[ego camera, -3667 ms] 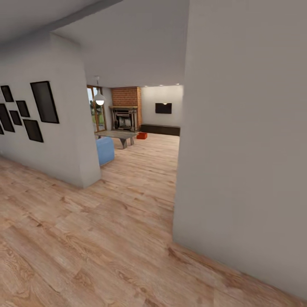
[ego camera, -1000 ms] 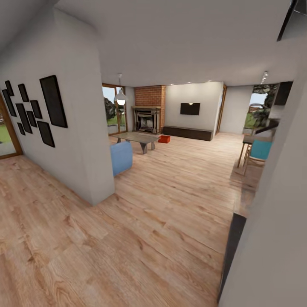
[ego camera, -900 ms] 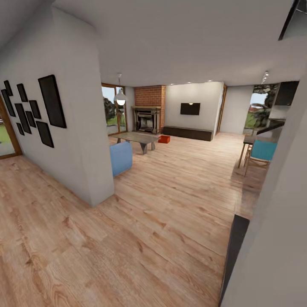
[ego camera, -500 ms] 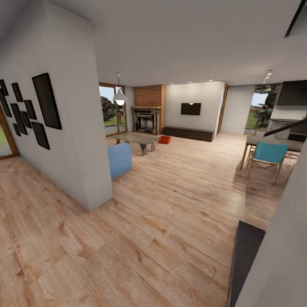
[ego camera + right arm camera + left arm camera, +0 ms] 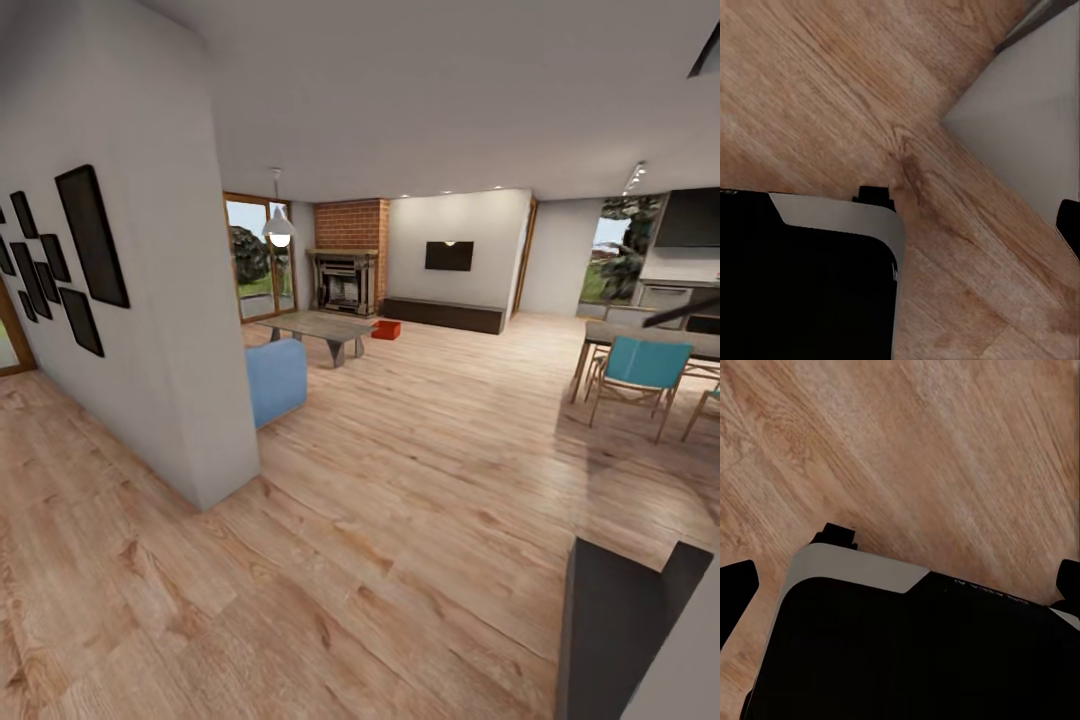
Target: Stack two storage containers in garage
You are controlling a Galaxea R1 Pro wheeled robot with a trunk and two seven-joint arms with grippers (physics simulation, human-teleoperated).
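- Head view: I am at the edge of the living room (image 5: 420, 420), looking across light plank flooring. One storage container (image 5: 386, 329) sits on the floor in the upper middle of the frame, just right of the grey coffee table (image 5: 318, 327) and in front of the brick fireplace (image 5: 347, 255). It reads as a small orange-red box; too far off for rim or wall detail. I can make out only one; whether a second stands behind it I cannot tell.
- Head view, step in hand: driving toward the bin. My judgement: steer down the open floor between the blue sofa (image 5: 275, 379) at left and the dining chair (image 5: 636, 368) at right, keep clear of the white wall corner (image 5: 215, 400), and stop square to the bin's long side.
- Left wrist view: plank floor above the robot's dark base (image 5: 907, 652). Left gripper (image 5: 900, 585) fingertips sit at the frame edges, spread wide, nothing held.
- Right wrist view: floor, base corner and a grey wall foot (image 5: 1027, 127). One dark tip at the right edge; I cannot tell this gripper's opening.
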